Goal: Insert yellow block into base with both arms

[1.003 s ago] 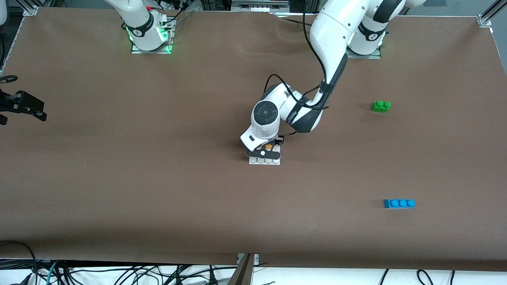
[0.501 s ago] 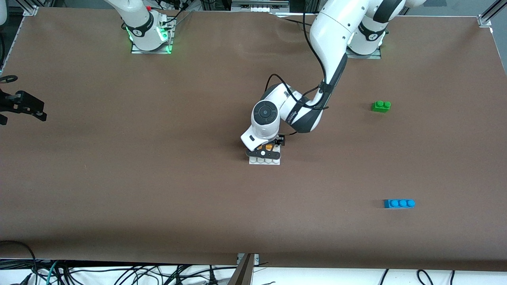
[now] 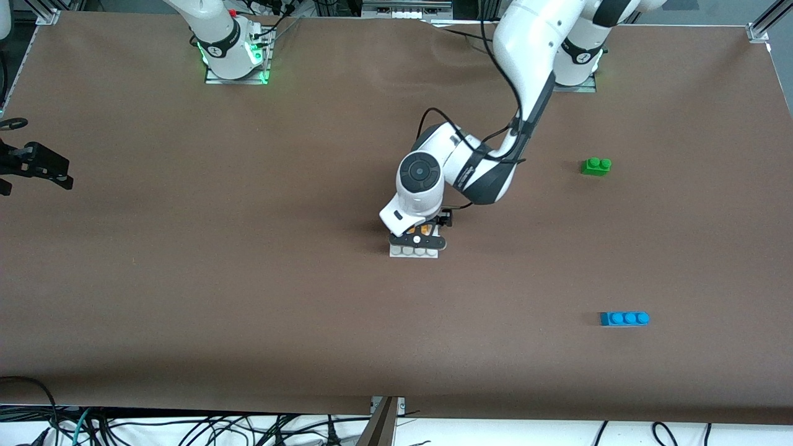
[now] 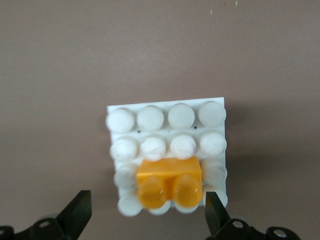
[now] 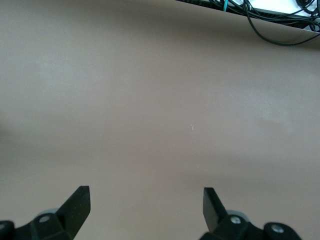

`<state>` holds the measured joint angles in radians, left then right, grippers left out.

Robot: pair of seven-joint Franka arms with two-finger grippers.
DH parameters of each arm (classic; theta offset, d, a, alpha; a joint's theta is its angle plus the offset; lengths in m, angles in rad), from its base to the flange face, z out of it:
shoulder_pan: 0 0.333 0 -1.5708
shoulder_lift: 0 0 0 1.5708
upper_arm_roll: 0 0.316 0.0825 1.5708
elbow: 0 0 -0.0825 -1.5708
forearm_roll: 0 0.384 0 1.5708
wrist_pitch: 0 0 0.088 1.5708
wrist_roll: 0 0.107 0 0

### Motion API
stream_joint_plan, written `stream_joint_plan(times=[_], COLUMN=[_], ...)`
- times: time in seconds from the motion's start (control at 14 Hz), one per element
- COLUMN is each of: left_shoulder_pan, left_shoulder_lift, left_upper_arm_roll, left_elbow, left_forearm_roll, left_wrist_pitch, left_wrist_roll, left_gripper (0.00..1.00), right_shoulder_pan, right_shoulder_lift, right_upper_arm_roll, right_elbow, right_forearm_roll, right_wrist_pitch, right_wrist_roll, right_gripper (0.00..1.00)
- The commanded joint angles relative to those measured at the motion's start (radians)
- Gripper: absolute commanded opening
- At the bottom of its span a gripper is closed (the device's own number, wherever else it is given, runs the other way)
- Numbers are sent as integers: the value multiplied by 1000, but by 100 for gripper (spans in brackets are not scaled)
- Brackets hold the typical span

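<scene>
The yellow block [image 4: 170, 182] sits on the white base [image 4: 167, 117], on the middle studs one row in from one edge, with its two studs up. My left gripper [image 4: 147, 201] hangs open just above it, one black finger on each side of the block and neither touching it. In the front view the left gripper [image 3: 418, 238] covers most of the base [image 3: 414, 251], and only a sliver of the yellow block [image 3: 426, 228] shows. My right gripper [image 5: 146, 197] is open over bare table. It waits at the right arm's end of the table [image 3: 37, 166].
A green two-stud brick [image 3: 596, 166] lies toward the left arm's end of the table. A blue three-stud brick [image 3: 624, 318] lies nearer to the front camera at that same end. Cables [image 3: 186, 427] hang below the table's front edge.
My left gripper has opened and let go of the yellow block, which stays on the base. The left wrist has lifted a little. The right arm has not moved.
</scene>
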<state>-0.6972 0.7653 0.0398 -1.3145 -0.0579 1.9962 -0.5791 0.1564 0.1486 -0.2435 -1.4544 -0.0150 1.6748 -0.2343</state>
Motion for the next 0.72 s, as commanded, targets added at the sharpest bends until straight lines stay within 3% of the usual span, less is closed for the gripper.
stream_joint_plan(times=[0.0,0.36,0.64], left_shoulder_pan=[80,226,340], left_shoulder_lift=[-154,-334,-423], left_upper_arm_roll=[12,31,45], left_elbow=[-25,-25,-25], left_forearm_roll=[7,10,21], left_wrist_pitch=[-115,-192,-353], left_wrist_roll=[8,15,128], left_gripper=[100,100,100], right_shoulder_pan=[-12,-11,-11], right_shoulder_lift=[-17,-12,-12], right_upper_arm_roll=[9,9,9], right_elbow=[-15,-14,-14], right_forearm_roll=[-2,0,0], right_wrist_pitch=[-3,-1,-3], right_wrist_roll=[1,4,7], right_gripper=[100,100,100])
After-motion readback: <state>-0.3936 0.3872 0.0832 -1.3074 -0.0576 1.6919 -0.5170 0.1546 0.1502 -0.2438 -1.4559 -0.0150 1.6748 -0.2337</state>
